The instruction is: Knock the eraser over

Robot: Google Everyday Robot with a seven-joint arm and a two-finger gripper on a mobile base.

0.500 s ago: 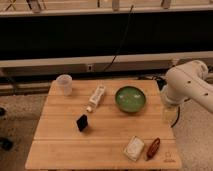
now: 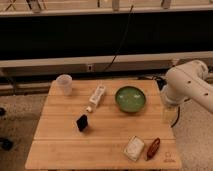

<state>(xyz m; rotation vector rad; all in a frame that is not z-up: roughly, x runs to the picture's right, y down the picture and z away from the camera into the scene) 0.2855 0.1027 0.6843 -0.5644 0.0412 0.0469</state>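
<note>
The eraser (image 2: 82, 122) is a small black block standing upright on the wooden table (image 2: 60, 145), left of centre. My white arm (image 2: 189, 86) comes in from the right. The gripper (image 2: 169, 114) hangs at the table's right edge, just right of the green bowl (image 2: 130, 98) and far to the right of the eraser, not touching it.
A clear plastic cup (image 2: 64, 83) stands at the back left. A white tube (image 2: 97, 96) lies between the cup and the bowl. A white rectangular pad (image 2: 134, 148) and a reddish-brown object (image 2: 153, 148) lie at the front right. A dark wall and cable run behind the table.
</note>
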